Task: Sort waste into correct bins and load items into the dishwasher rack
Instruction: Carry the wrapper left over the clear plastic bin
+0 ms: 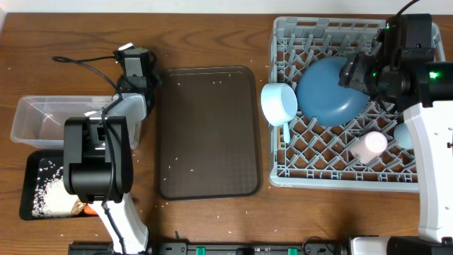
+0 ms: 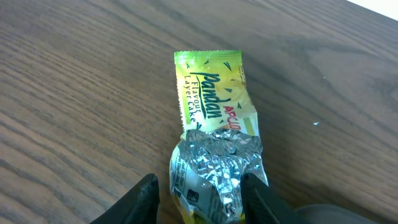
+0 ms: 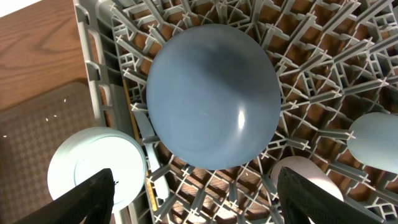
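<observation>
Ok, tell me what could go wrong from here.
1. The left gripper straddles only the crumpled silver end of the wrapper. The thin foil may slip out or tear as it is lifted.
2. The cup sits at the left rim of the rack, seemingly partly outside it. A nudge from the right gripper, open above the bowl, could tip it off.

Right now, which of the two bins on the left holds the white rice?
The shallow black tray, the lower one in the overhead view: loose white rice lies across its floor. The other is a clear plastic tub.
</observation>
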Controlling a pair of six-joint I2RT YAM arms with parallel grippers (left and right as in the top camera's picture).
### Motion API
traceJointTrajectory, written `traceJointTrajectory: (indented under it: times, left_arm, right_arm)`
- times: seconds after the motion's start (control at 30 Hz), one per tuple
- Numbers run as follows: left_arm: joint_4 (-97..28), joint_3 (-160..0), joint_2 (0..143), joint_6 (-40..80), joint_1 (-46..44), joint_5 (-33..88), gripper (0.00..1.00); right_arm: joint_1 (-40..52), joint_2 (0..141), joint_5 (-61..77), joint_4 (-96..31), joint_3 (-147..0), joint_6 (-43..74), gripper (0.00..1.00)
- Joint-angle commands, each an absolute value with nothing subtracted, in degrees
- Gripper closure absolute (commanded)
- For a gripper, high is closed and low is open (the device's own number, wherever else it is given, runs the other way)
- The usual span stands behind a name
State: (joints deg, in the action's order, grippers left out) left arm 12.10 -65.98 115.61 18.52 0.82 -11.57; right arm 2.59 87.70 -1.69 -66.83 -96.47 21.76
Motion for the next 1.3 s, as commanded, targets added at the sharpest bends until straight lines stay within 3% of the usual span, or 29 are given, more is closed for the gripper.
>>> traceJointTrajectory:
  times: [0.0, 0.17, 0.3, 0.57, 0.8, 1.03, 1.27]
  left_arm:
    - [12.1, -66.5, 117.4, 17.8, 1.4, -12.6, 0.59]
    - [11.3, -66.5, 117.4, 17.8, 1.4, -12.4, 0.68]
    - [12.1, -66.5, 117.4, 17.8, 1.4, -12.4, 0.94]
    - [13.1, -68.7, 114.9, 15.0, 1.2, -8.3, 0.94]
    - [6.3, -69.4, 102.7, 12.8, 1.2, -8.4, 0.94]
    - [-13.6, -69.4, 85.5, 12.6, 1.3, -15.4, 0.94]
    - [-39.8, -69.4, 74.8, 31.7, 5.1, -20.2, 0.94]
  right_arm:
    - [3.5, 87.8, -1.7, -67.0, -96.6, 22.2, 0.23]
    - [3.5, 87.8, -1.7, -66.8, -96.6, 22.2, 0.23]
    - [3.5, 87.8, -1.7, -66.9, -96.6, 22.2, 0.23]
    - [3.5, 87.8, -1.7, -66.9, -96.6, 22.2, 0.23]
    - [3.5, 87.8, -1.7, -66.9, -96.6, 22.2, 0.23]
    - [3.5, 87.8, -1.7, -66.3, -96.6, 22.2, 0.23]
    - [3.5, 87.8, -1.7, -66.2, -96.6, 22.2, 0.23]
